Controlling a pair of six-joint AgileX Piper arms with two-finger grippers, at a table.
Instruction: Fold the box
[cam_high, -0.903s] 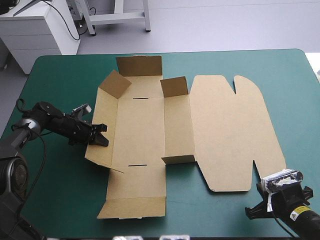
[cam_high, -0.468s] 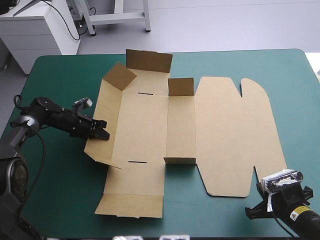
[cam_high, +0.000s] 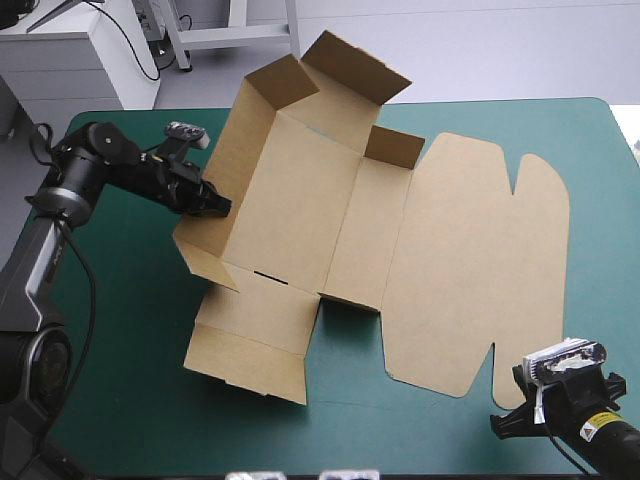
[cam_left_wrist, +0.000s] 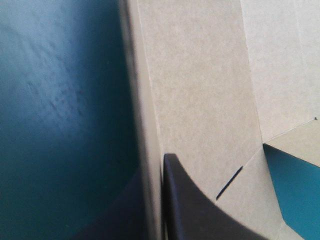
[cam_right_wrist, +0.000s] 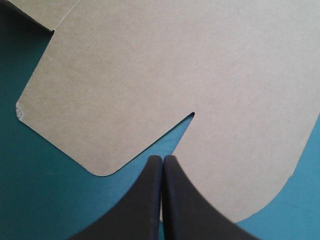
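While my left gripper (cam_high: 220, 204) clamps the box (cam_high: 290, 190) to raise its wall, my right gripper (cam_right_wrist: 162, 158) idles closed beside it.

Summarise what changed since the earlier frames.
Left gripper, fingers shut on the left wall of the brown cardboard box, swung forward, lifting that side and turning the sheet clockwise seen from above. Right gripper stayed shut by the lid.

I see one table (cam_high: 560, 110) with rounded far corners, spread with a teal-green cover (cam_high: 120, 400) — smooth, flat, reaching each edge in view. My two wrist views show the same cover up close — plain, partly shadowed.
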